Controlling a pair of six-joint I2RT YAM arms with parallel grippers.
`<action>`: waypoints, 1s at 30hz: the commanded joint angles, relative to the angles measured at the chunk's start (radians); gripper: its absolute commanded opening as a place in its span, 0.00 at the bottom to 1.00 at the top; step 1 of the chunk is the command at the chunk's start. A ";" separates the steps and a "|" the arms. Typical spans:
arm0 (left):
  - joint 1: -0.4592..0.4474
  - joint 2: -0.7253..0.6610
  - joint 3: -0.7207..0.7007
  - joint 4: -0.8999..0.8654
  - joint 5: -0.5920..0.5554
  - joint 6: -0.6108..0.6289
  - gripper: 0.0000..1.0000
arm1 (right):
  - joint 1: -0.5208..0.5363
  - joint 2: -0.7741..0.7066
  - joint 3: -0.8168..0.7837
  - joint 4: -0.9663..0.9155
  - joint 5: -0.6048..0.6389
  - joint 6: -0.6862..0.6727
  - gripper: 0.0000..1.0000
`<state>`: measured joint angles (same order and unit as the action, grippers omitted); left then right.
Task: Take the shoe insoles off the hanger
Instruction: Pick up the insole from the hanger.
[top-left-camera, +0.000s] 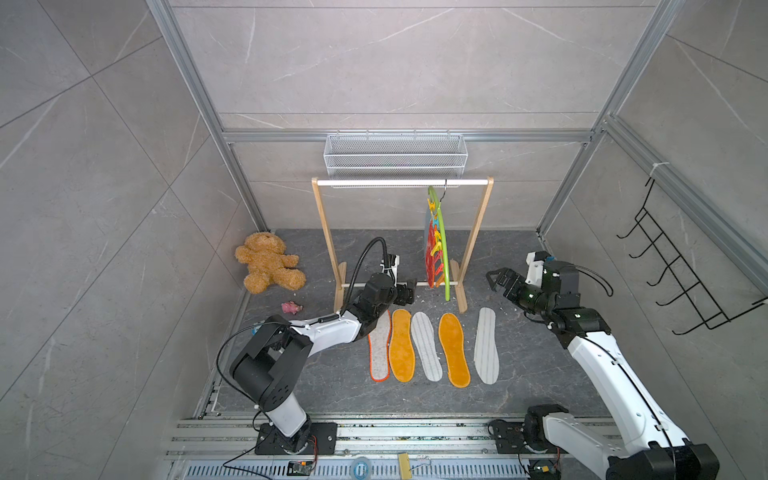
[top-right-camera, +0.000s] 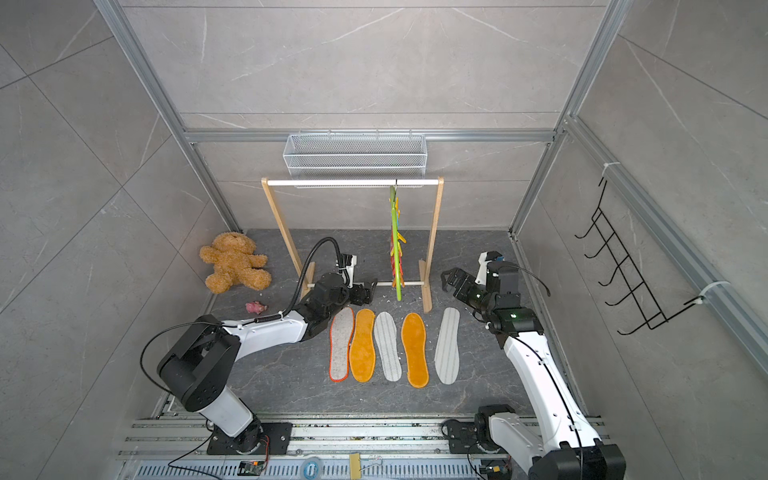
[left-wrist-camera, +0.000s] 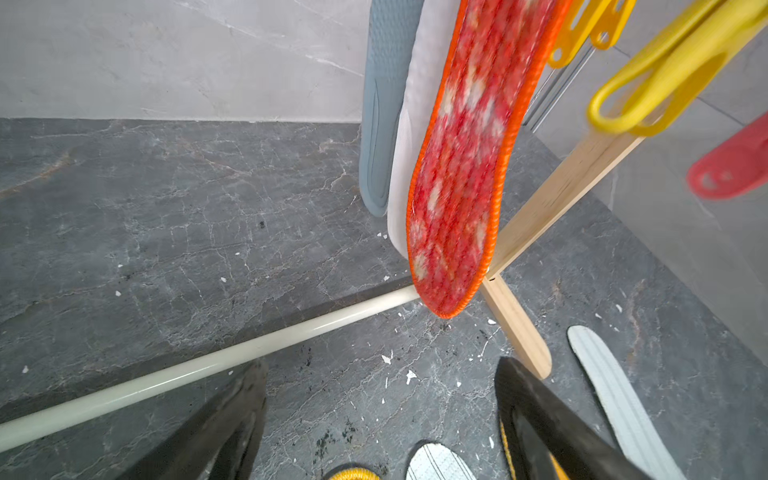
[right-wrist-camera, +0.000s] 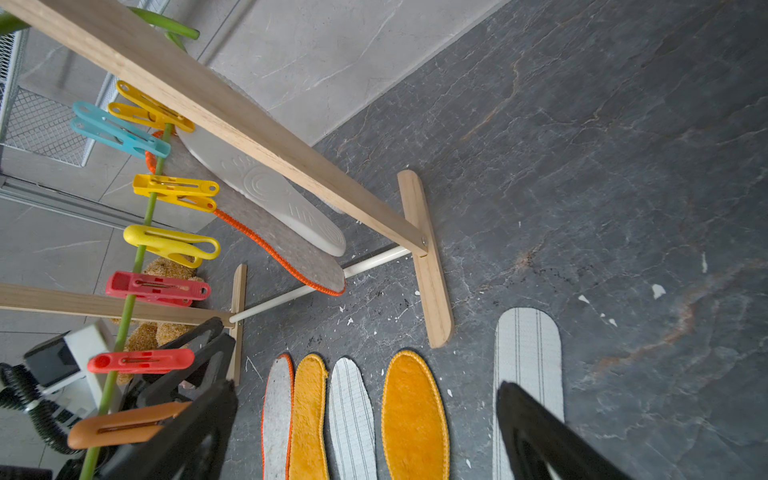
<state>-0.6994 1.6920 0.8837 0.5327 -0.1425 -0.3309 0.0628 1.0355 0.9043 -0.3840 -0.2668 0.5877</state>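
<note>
Insoles, five of them, lie flat in a row on the dark tabletop (top-left-camera: 316, 374), just in front of the wooden rail frame (top-left-camera: 322, 216). From my left: grey felt insole (top-left-camera: 379, 349) with orange rim, orange fuzzy insole (top-left-camera: 401, 346) touching it, striped insole (top-left-camera: 426, 347), second orange insole (top-left-camera: 454, 350), second striped insole (top-left-camera: 486, 345) set a little apart.

Hanger (top-left-camera: 444, 249), lime green, hangs by its dark hook from the frame's white top rail, near the right post, seen nearly edge-on in both top views. Coloured clips (right-wrist-camera: 174, 191) sit along its bar: yellow, teal, red, orange.

Three insoles hang clipped on it. My left wrist view shows the red-white mottled insole (left-wrist-camera: 461, 166) nearest, the white insole (left-wrist-camera: 405, 166) behind it, and the blue-grey insole (left-wrist-camera: 382, 104) behind that. The mottled one's lower tip hangs over the frame's bottom bar (left-wrist-camera: 208, 365).

My left tool (top-left-camera: 406, 292) sits low by that bar, jaws apart, bare tabletop between them, near the mottled insole but not touching it.

My right tool (top-left-camera: 498, 279) hovers beside the frame's right foot, jaws wide apart, pointing toward the frame.

Teddy bear (top-left-camera: 268, 268) lies in the far left corner.
</note>
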 joint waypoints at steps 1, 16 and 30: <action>0.003 0.056 0.000 0.157 0.037 -0.023 0.85 | -0.007 -0.012 -0.022 0.013 -0.024 0.003 1.00; -0.102 0.284 0.091 0.339 0.012 -0.009 0.83 | -0.019 -0.021 -0.049 0.029 -0.058 0.031 1.00; -0.135 0.418 0.235 0.236 -0.203 -0.065 0.76 | -0.026 -0.021 -0.064 0.053 -0.095 0.064 1.00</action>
<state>-0.8352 2.0888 1.0733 0.7689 -0.2661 -0.3824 0.0433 1.0290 0.8433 -0.3473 -0.3447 0.6369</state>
